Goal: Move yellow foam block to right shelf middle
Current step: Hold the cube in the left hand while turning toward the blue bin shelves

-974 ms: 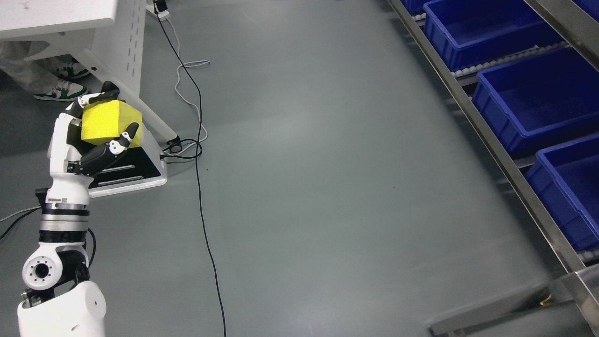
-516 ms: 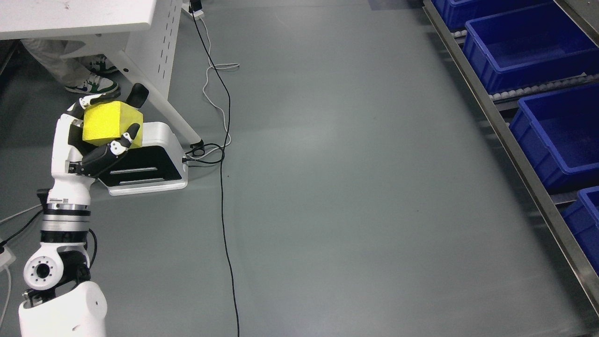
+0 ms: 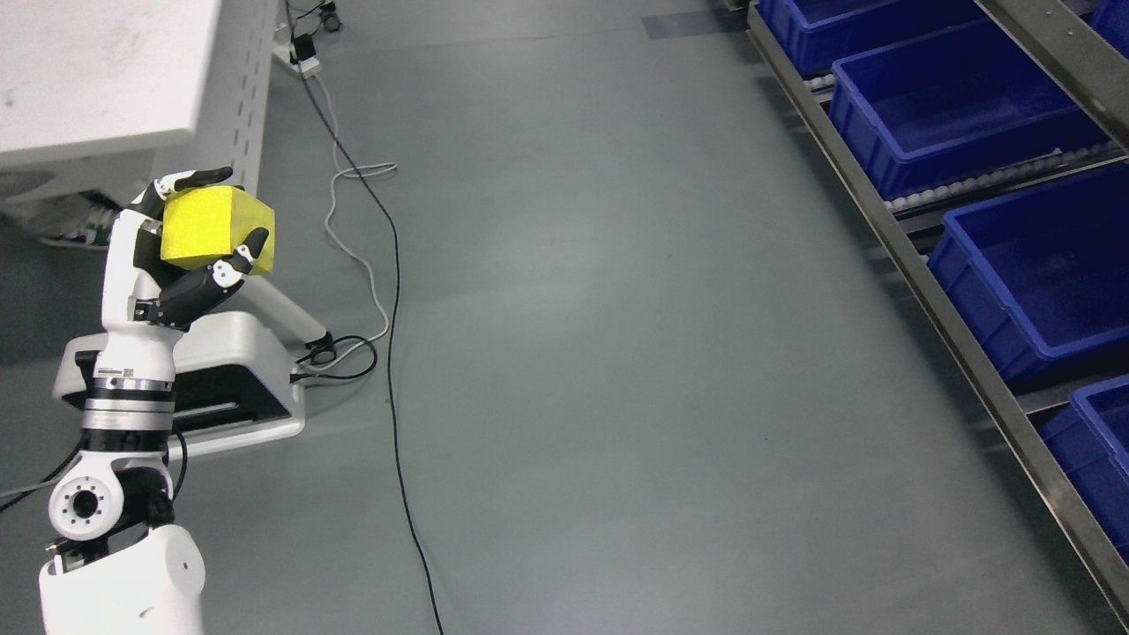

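The left robot hand (image 3: 190, 242) grips the yellow foam block (image 3: 216, 232) at far left; the shelf (image 3: 917, 273) on the right is well apart, so delivery remains.

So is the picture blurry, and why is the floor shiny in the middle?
Head view: mostly sharp; the yellow block in the left hand has crisp edges. Head view: the grey floor shows a pale, soft patch of reflected light in the middle, no harsh glare. Head view: the blue bins look dark inside, and shadows are faint.
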Robot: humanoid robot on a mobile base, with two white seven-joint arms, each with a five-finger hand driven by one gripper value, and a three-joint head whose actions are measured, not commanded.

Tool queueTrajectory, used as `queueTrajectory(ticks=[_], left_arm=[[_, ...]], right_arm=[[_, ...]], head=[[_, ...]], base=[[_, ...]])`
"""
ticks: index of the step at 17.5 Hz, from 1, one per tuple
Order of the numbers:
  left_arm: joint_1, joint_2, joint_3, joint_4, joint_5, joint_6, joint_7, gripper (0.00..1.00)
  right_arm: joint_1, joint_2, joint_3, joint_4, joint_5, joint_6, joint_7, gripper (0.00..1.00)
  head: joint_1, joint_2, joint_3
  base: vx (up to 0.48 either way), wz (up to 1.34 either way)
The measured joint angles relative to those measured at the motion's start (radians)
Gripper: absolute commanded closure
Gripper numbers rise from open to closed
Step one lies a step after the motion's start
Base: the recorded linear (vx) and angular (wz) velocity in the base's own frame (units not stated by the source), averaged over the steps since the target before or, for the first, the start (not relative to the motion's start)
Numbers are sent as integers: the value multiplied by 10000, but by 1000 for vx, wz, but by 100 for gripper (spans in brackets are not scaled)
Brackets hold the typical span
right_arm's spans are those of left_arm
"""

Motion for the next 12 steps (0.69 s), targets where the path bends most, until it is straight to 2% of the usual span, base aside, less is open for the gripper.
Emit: queueTrajectory(ticks=[7, 12], left_arm=[[-127, -5, 12, -19, 0, 131, 25, 72], [-156, -7, 127, -29, 0, 162, 27, 72]], right_arm=[[3, 0, 0, 0, 0, 0, 0, 0], [4, 0, 0, 0, 0, 0, 0, 0]], head=[[0, 0, 0], [0, 0, 0]], base=[[323, -372], [399, -33]])
